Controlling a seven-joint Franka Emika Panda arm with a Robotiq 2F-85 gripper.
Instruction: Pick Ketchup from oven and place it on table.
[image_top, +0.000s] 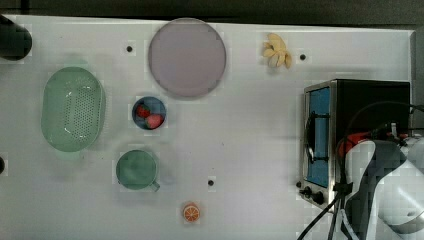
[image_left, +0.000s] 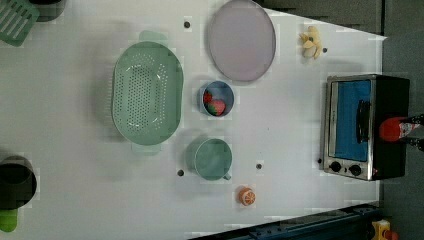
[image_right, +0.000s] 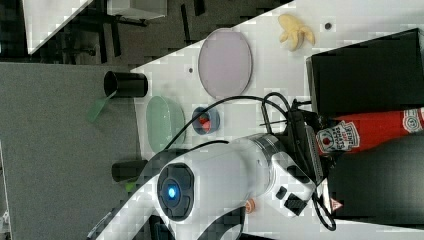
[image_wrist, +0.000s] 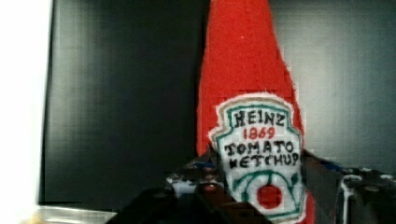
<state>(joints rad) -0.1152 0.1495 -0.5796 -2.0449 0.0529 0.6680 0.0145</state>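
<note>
Fingers (image_wrist: 322, 175) flank Ketchup (image_wrist: 243, 84) atop oven (image_wrist: 121, 107)

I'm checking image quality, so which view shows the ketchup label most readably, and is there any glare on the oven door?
Wrist view: the Ketchup label reads clearly, close up. Top view: the oven door glass looks evenly blue, no bright glare. Left view: same, door flatly lit.

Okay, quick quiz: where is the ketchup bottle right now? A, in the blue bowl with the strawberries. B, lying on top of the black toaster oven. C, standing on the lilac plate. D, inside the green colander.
B: the ketchup bottle lies on its side on the oven's black top, with the pincer around its labelled end.
</note>
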